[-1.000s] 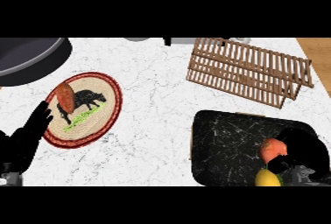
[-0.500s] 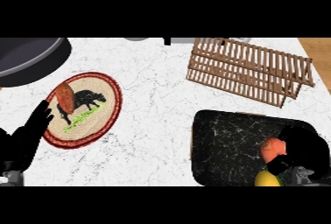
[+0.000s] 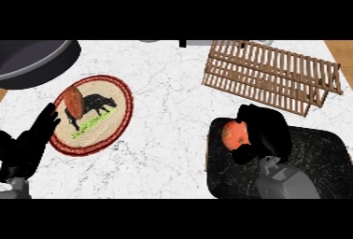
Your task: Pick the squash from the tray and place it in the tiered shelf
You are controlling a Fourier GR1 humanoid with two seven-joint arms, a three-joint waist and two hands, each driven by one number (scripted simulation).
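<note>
While we look down in the head view, the right hand (image 3: 265, 135) is over the far-left corner of the dark tray (image 3: 324, 154). Its fingers (image 3: 248, 114) are curled round the orange squash (image 3: 236, 134), wrapping it from above and from the right. We see only the squash's left side; the hand covers the rest. The squash sits just inside the tray's left edge, and we cannot tell whether it rests on the tray or hangs clear of it.

Over at the lower left, the left hand (image 3: 27, 147) is at rest, fingers straight and released, holding nothing, just beside the left rim of the round woven plate (image 3: 114, 123).

Now the room: a broad stretch of bare white worktop (image 3: 169, 93) lies between plate and tray. The wooden tiered shelf (image 3: 276, 74) stands beyond the tray toward the top right, its near corner close to the right hand.

As for what we lose, the grey forearm (image 3: 286, 184) covers part of the tray, and the view's edge cuts off the tray's right side. A dark pan (image 3: 34, 60) is cropped at the top left. On the plate we make out a reddish-brown oval (image 3: 74, 100) and a black figure (image 3: 96, 103), both hard to identify.
</note>
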